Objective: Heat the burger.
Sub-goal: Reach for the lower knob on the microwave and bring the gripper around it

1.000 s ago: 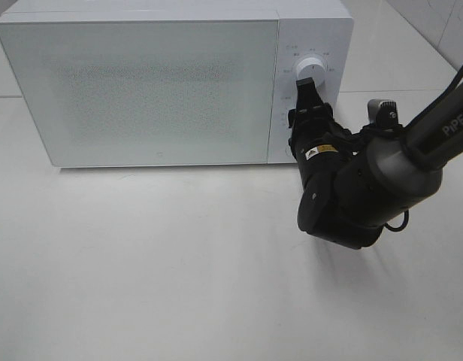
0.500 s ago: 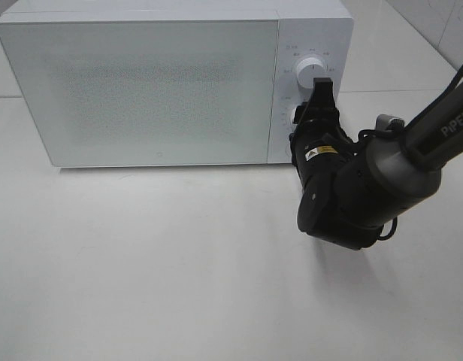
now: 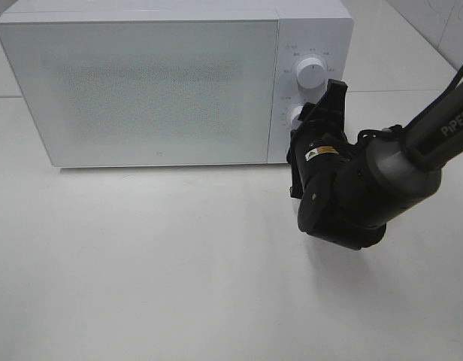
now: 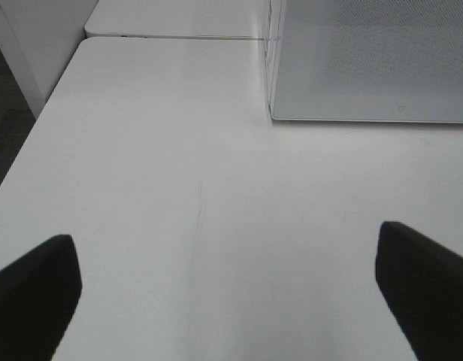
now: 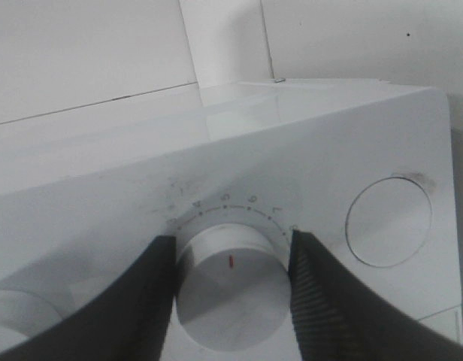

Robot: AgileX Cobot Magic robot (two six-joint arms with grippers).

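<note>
Two right fingers (image 5: 344, 301) clasp the lower dial (image 5: 230, 282) of the microwave (image 3: 141, 90); left fingers (image 4: 423, 286) spread wide, holding nothing.

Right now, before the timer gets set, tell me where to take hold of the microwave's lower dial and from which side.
Grip the lower dial by its round side wall, coming straight at the control panel from the front. It is a short cylinder standing out from the panel, so a finger fits on each opposite side. The right hand has its fingers placed that way.
</note>
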